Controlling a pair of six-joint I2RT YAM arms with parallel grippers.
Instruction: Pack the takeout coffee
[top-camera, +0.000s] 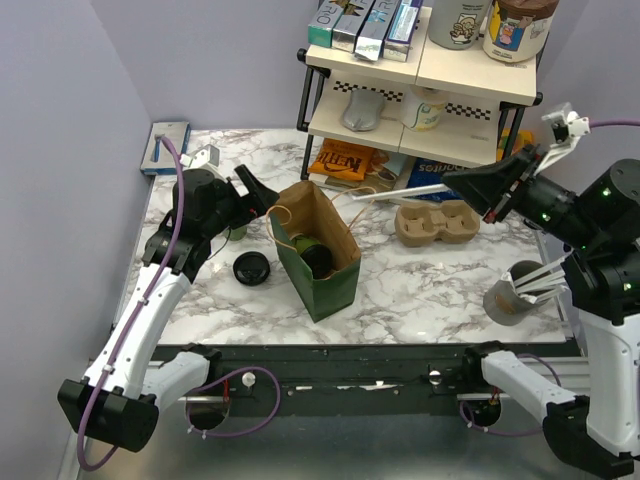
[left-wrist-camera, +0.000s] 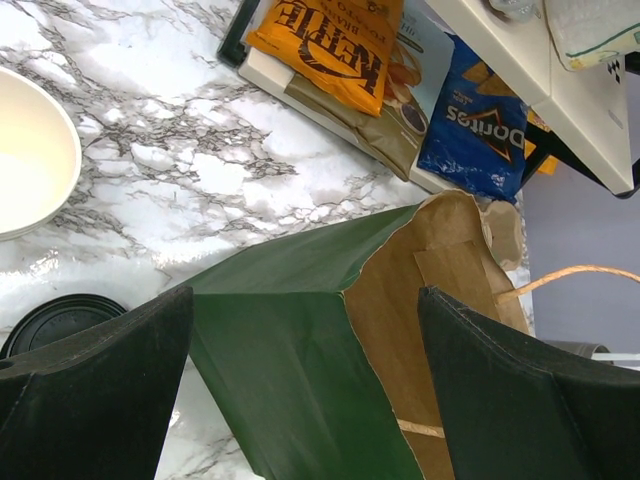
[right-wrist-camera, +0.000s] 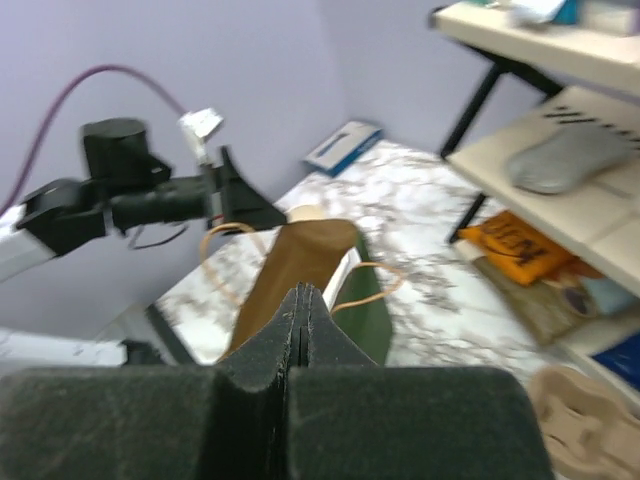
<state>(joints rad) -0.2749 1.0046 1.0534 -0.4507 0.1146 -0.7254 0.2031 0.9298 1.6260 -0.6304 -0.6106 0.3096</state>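
A green paper bag (top-camera: 330, 285) with a brown inside stands open mid-table. Inside it I see a dark-green cup (top-camera: 303, 245) with a black lid on it. Another cup (left-wrist-camera: 25, 150), cream-white inside, stands left of the bag, and a black lid (top-camera: 251, 268) lies near it, also seen as the lid (left-wrist-camera: 55, 320). My left gripper (top-camera: 262, 198) is open, and in its own view the gripper (left-wrist-camera: 305, 300) straddles the bag's (left-wrist-camera: 290, 370) left rim. My right gripper (top-camera: 450, 183) hangs right of the bag, shut (right-wrist-camera: 303, 292), with a white stick (top-camera: 400, 192) reaching from its tips toward the bag.
A brown pulp cup carrier (top-camera: 437, 222) lies under the right gripper. A grey cup of white sticks (top-camera: 510, 295) stands at the right edge. A two-tier shelf (top-camera: 420, 115) at the back has snack bags (top-camera: 345, 160) beneath it. A blue-and-white flat thing (top-camera: 168, 140) lies in the far left corner.
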